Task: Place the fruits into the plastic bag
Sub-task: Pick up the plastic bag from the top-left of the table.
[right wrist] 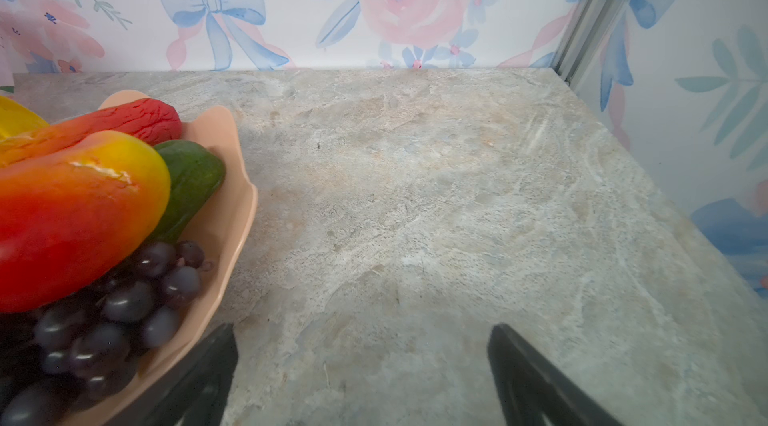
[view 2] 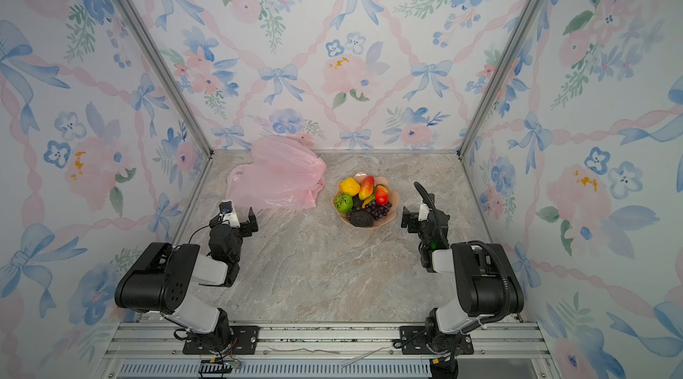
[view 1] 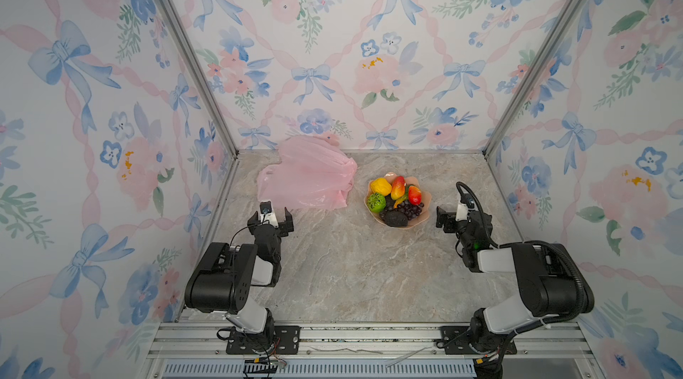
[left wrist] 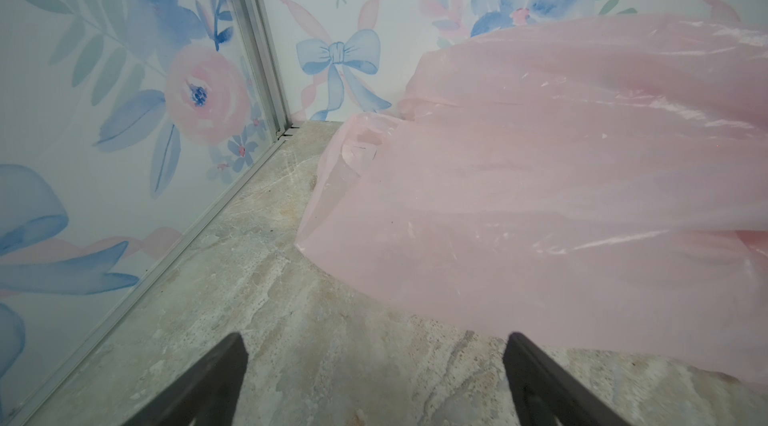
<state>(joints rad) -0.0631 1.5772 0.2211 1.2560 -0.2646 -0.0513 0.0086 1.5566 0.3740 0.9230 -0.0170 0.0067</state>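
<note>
The pink plastic bag [view 1: 310,175] [view 2: 277,177] [left wrist: 561,178] lies crumpled at the back left of the table. Right of it, a peach scalloped dish [view 1: 427,194] [right wrist: 224,212] holds the fruits: a yellow one [view 1: 380,186], two mangoes [view 1: 398,187] [view 1: 414,195] [right wrist: 70,216], a round bumpy green one, dark grapes [view 1: 410,209] [right wrist: 120,299] and a black bumpy piece [view 1: 396,219]. My left gripper [view 1: 270,219] [left wrist: 374,378] is open just in front of the bag. My right gripper [view 1: 445,219] [right wrist: 361,374] is open beside the dish's right rim, empty.
Floral walls with metal corner posts [view 1: 192,59] [view 1: 532,63] close in the marble table [view 1: 351,266] on three sides. Both arm bases sit on a rail [view 1: 369,336] at the front edge.
</note>
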